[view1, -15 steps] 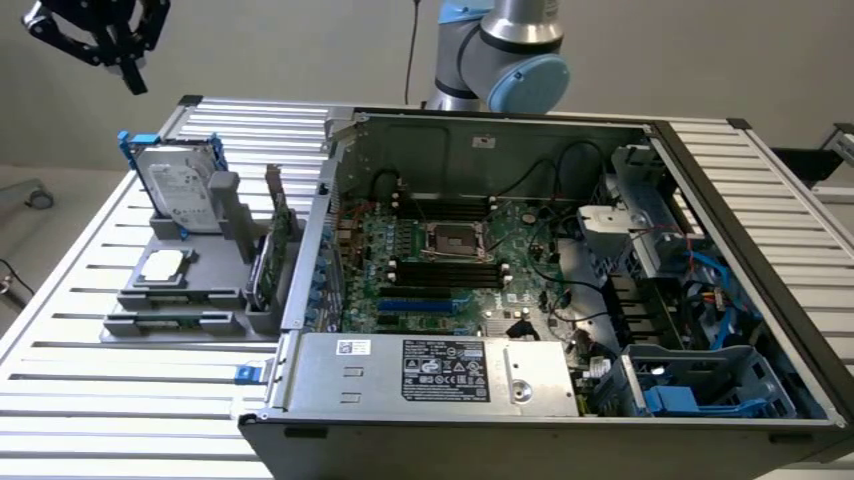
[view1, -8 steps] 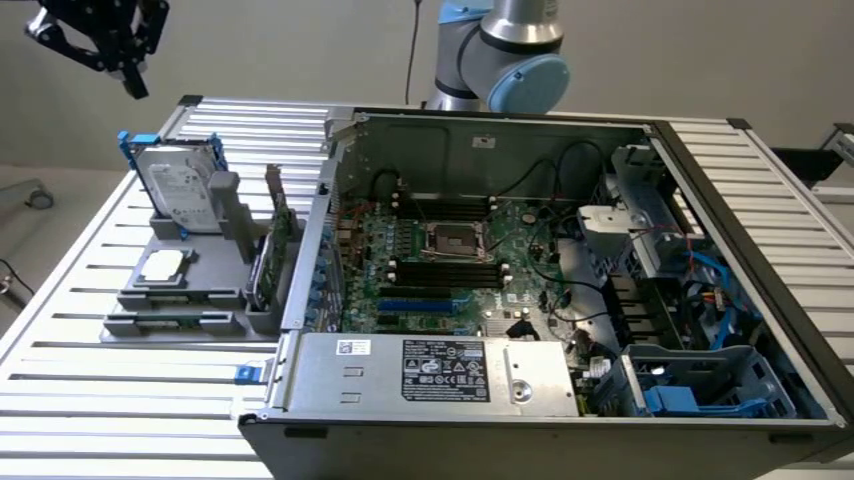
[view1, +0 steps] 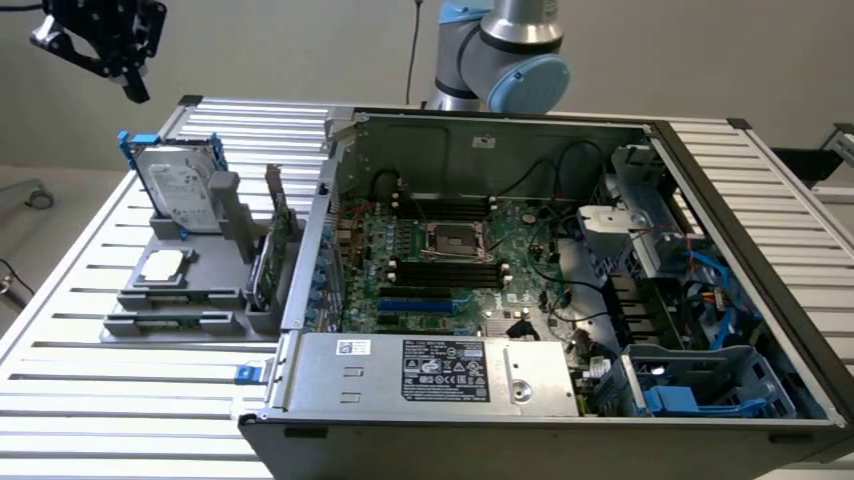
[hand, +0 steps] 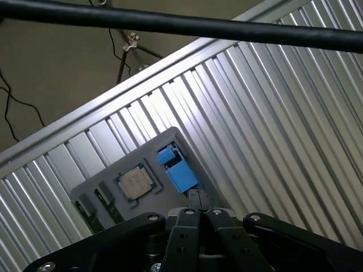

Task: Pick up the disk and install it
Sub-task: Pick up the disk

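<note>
While the slatted counter (view1: 80, 300) carries the open computer case (view1: 534, 250), the disk (view1: 180, 185) stands upright in its grey holder (view1: 174, 285) just beside it, untouched. Best bet, I'd say: descend square onto the blue carrier (hand: 180, 173). The pincer (view1: 135, 90) hangs high above, fingers pressed together, holding nothing.
</note>
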You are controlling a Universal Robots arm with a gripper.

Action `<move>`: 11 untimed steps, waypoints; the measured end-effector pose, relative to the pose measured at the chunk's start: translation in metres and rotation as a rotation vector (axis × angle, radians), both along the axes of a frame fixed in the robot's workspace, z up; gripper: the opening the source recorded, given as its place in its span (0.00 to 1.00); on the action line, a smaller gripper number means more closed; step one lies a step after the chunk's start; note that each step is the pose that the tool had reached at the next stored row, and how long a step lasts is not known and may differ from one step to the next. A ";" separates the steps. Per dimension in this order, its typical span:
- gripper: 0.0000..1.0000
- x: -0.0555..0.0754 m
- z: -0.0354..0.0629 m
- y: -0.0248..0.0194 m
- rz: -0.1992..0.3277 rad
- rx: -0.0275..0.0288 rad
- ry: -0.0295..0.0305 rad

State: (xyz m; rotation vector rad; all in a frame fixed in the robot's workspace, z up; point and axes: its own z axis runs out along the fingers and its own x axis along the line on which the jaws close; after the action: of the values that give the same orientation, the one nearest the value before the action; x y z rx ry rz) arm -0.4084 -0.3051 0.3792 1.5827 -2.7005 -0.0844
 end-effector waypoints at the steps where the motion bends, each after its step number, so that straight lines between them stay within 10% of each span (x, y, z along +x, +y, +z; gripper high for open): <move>1: 0.11 0.000 -0.0006 0.0000 0.018 0.0000 0.0000; 11: 0.11 0.000 -0.0051 0.0000 0.200 0.0000 0.0001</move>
State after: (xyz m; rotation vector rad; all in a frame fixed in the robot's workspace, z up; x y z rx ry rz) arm -0.4084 -0.3051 0.3741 1.8407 -2.5251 -0.0822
